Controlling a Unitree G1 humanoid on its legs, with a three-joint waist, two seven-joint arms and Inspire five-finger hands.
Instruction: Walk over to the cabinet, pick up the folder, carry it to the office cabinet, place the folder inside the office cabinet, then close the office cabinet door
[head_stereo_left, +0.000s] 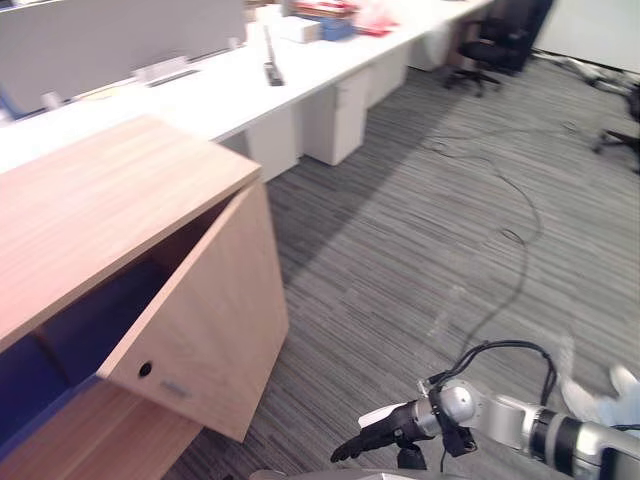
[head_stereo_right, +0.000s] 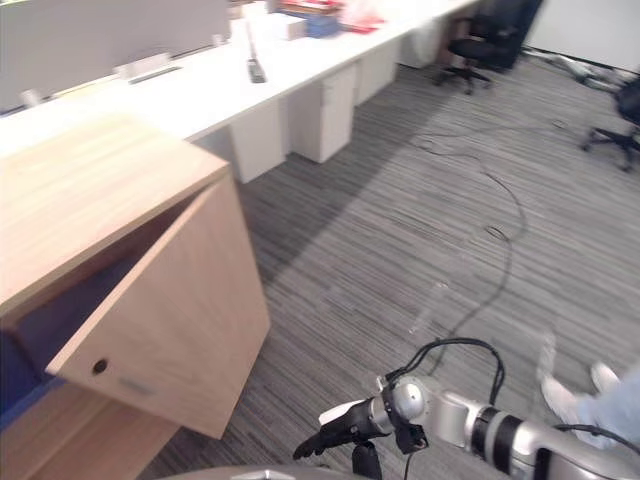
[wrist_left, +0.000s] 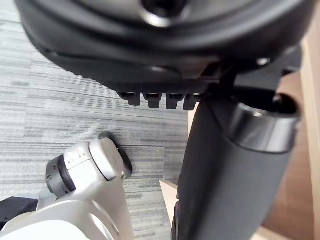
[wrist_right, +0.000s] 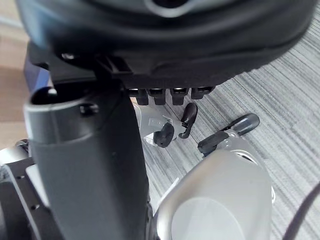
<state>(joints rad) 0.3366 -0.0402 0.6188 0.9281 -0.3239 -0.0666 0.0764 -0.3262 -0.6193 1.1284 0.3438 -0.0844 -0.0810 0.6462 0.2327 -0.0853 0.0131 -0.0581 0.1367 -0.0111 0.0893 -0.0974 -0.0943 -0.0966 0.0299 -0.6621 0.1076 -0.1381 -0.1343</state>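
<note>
The wooden office cabinet (head_stereo_left: 100, 200) stands at the left, its door (head_stereo_left: 205, 320) swung partly outward. Something dark blue (head_stereo_left: 90, 320) shows in the opening; I cannot tell whether it is the folder. My right hand (head_stereo_left: 378, 430) hangs low over the carpet to the right of the door, apart from it, with its fingers loosely straight and nothing in them. The same hand shows in the right eye view (head_stereo_right: 335, 432). My left hand (wrist_left: 160, 45) shows in its wrist view next to a wooden panel (wrist_left: 312, 125), thumb straight and holding nothing.
A long white desk (head_stereo_left: 250, 80) with drawer units (head_stereo_left: 335, 115) runs behind the cabinet. A black office chair (head_stereo_left: 495, 45) stands at the far end. A person's shoes (head_stereo_left: 600, 395) are at the lower right. Grey carpet (head_stereo_left: 420, 230) lies open between them.
</note>
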